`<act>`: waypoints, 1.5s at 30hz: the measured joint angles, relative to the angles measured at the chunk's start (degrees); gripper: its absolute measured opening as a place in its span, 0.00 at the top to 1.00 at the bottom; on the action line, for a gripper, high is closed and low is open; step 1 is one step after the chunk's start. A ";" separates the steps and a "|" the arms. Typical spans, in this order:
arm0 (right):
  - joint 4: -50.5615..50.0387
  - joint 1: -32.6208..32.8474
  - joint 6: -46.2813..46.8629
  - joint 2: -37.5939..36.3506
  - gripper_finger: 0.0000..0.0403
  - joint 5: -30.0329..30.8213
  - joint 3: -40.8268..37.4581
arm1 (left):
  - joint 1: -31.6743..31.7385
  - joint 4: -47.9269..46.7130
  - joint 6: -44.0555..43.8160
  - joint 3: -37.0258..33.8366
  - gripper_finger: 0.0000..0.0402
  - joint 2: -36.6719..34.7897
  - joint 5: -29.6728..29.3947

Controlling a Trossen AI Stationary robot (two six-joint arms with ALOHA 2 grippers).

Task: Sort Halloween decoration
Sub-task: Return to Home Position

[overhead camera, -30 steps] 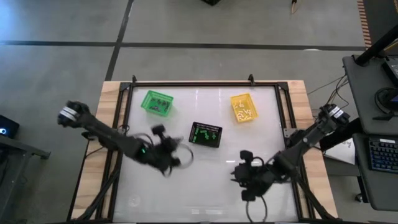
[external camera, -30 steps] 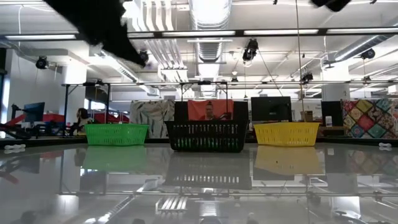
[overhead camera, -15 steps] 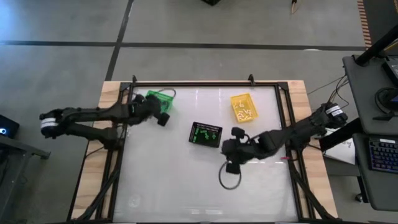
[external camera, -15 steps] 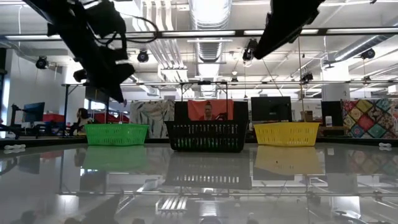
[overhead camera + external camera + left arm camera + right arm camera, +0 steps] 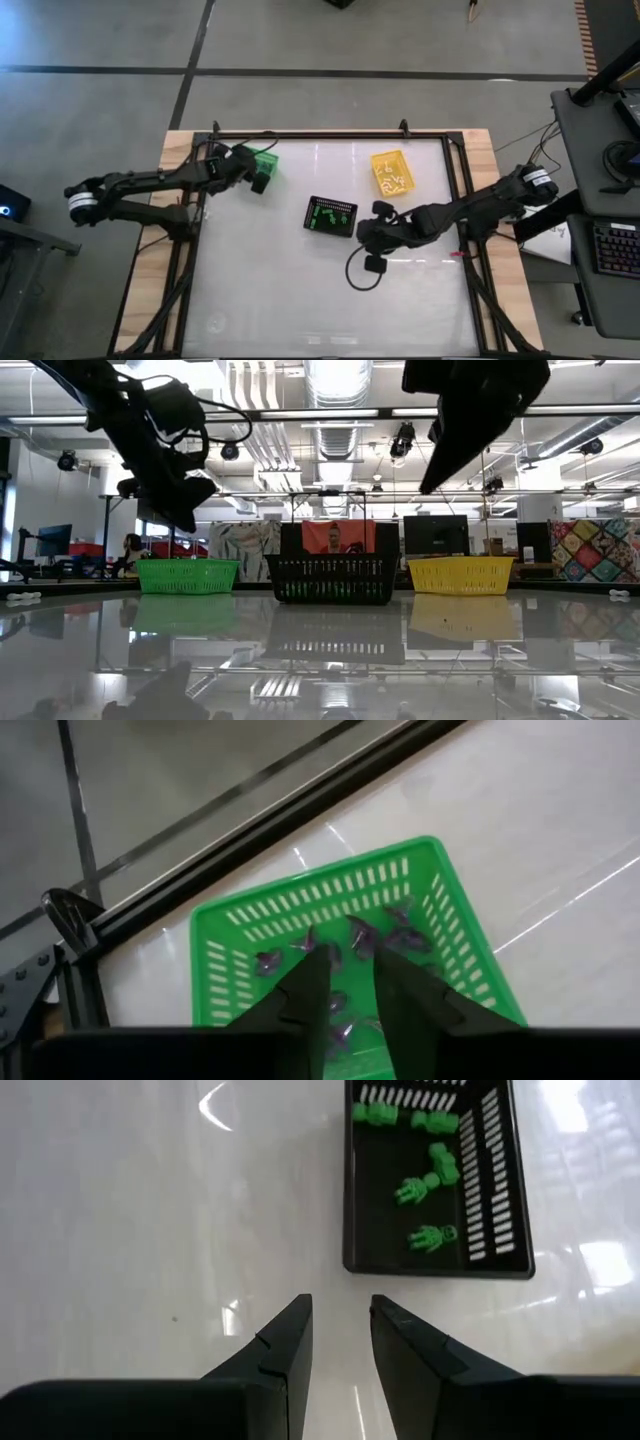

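Green basket [image 5: 266,158] lies partly under my left gripper [image 5: 260,183] from above, my right gripper [image 5: 366,236] beside the black basket [image 5: 331,216]; the level view shows both high; past each wrist's slightly parted, empty fingers [image 5: 305,995] lie sorted purple trinkets [image 5: 405,938] and green trinkets [image 5: 430,1235], whose baskets a low homeward swing could clip and spill.

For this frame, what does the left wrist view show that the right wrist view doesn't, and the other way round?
Only the left wrist view: the green basket holding purple trinkets, with the table's dark frame and the grey floor beyond it. Only the right wrist view: the black basket holding green trinkets. Both: the glossy white table and that arm's own fingers, the left gripper and the right gripper, each slightly apart with nothing between them.
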 joint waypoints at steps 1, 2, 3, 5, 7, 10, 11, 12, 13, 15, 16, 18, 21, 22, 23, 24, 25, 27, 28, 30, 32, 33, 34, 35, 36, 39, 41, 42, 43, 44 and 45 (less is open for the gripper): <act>0.01 -0.12 0.04 0.00 0.76 0.00 -0.42 | -0.02 0.01 -0.36 0.06 0.83 -0.01 -0.01; 0.04 -0.14 0.04 0.00 0.76 0.00 -0.84 | -0.25 -0.03 -0.88 0.08 0.82 -0.14 0.22; 0.52 -0.14 -0.16 0.00 0.76 0.00 -1.39 | -0.74 -0.10 -1.34 0.12 0.81 -0.44 1.17; 2.84 -0.09 -1.27 -0.07 0.76 -0.02 -2.81 | -2.57 0.16 -2.10 0.16 0.79 -1.49 4.21; 7.42 -0.07 -3.23 -0.89 0.76 -1.03 -5.32 | -5.92 1.67 -2.03 0.04 0.78 -2.83 5.99; 17.23 -0.45 -7.79 -3.34 0.76 -4.48 -10.30 | -12.58 2.70 -1.02 -0.36 0.78 -5.34 6.29; 20.34 -0.55 -9.48 -4.42 0.76 -5.05 -12.17 | -15.22 3.17 -0.38 -0.36 0.78 -6.36 6.26; 23.12 -0.70 -11.19 -5.73 0.76 -5.15 -14.01 | -18.05 3.66 0.31 -0.36 0.78 -7.60 6.13; 25.67 -0.92 -12.87 -7.19 0.76 -5.10 -15.82 | -20.82 4.19 1.16 -0.41 0.78 -8.89 5.85; 29.91 -1.80 -15.47 -10.59 0.76 -5.01 -19.27 | -26.27 6.97 3.63 -1.38 0.79 -11.61 4.93; 31.65 -2.35 -15.97 -12.56 0.76 -5.00 -20.82 | -28.65 8.85 4.88 -2.27 0.79 -13.16 4.46; 34.13 -3.61 -16.90 -16.51 0.76 -4.98 -23.71 | -32.33 13.85 7.23 -4.86 0.80 -16.49 4.34; 34.33 -5.21 -17.26 -22.79 0.76 -4.98 -27.33 | -35.00 19.52 8.81 -9.39 0.82 -21.92 4.31; 34.36 -5.54 -17.29 -24.88 0.76 -4.98 -28.46 | -35.12 20.70 9.06 -10.85 0.83 -23.77 4.33; 34.26 -5.80 -17.34 -27.00 0.76 -5.01 -29.58 | -35.10 21.56 9.38 -12.24 0.83 -25.58 4.30; 34.31 -5.98 -17.38 -29.06 0.76 -5.05 -30.56 | -35.05 22.47 9.74 -13.53 0.84 -27.52 4.30; 34.49 -6.15 -17.40 -31.13 0.76 -5.09 -31.53 | -35.02 23.12 10.47 -14.66 0.86 -29.35 4.30; 34.47 -6.21 -17.40 -35.08 0.76 -5.08 -33.51 | -35.01 24.43 12.00 -16.61 0.88 -32.89 5.67; 34.79 -6.21 -17.48 -37.10 0.76 -5.07 -34.51 | -35.01 24.93 12.92 -17.49 0.89 -34.66 7.32; 35.01 -6.21 -17.62 -40.89 0.76 -5.06 -36.35 | -35.04 25.34 14.38 -19.10 0.90 -38.23 9.94; 35.17 -6.21 -17.73 -44.61 0.76 -4.94 -38.05 | -35.04 26.08 15.09 -20.72 0.91 -41.84 10.64; 35.26 -6.21 -17.97 -46.41 0.76 -4.94 -38.84 | -35.04 26.66 15.44 -21.56 0.91 -43.59 10.66; 35.31 -6.21 -18.10 -48.15 0.76 -4.94 -39.60 | -35.04 26.87 15.80 -22.34 0.91 -45.31 10.72; 35.31 -6.21 -18.19 -49.92 0.76 -4.94 -40.38 | -35.01 26.86 16.02 -23.11 0.91 -46.99 10.73; 35.39 -6.21 -18.19 -51.65 0.76 -4.94 -41.27 | -35.01 26.84 16.15 -23.88 0.91 -48.69 10.79; 35.57 -6.21 -18.17 -57.12 0.76 -4.92 -44.32 | -35.01 26.94 16.44 -26.58 0.91 -53.91 12.62; 35.54 -6.21 -18.16 -61.20 0.76 -4.92 -46.52 | -35.02 27.06 16.57 -28.41 0.91 -57.37 14.29; 35.51 -6.21 -18.15 -63.37 0.76 -4.93 -47.59 | -35.01 27.07 16.62 -29.43 0.91 -59.07 14.81; 35.52 -6.21 -18.12 -65.49 0.76 -4.92 -48.58 | -35.01 27.05 16.64 -30.30 0.91 -60.78 14.89; 35.54 -6.21 -18.12 -67.64 0.76 -4.92 -49.61 | -35.01 27.03 16.73 -31.08 0.91 -62.49 14.91; 35.50 -6.21 -18.12 -69.88 0.76 -4.92 -50.60 | -35.01 27.14 16.96 -31.78 0.91 -63.80 14.95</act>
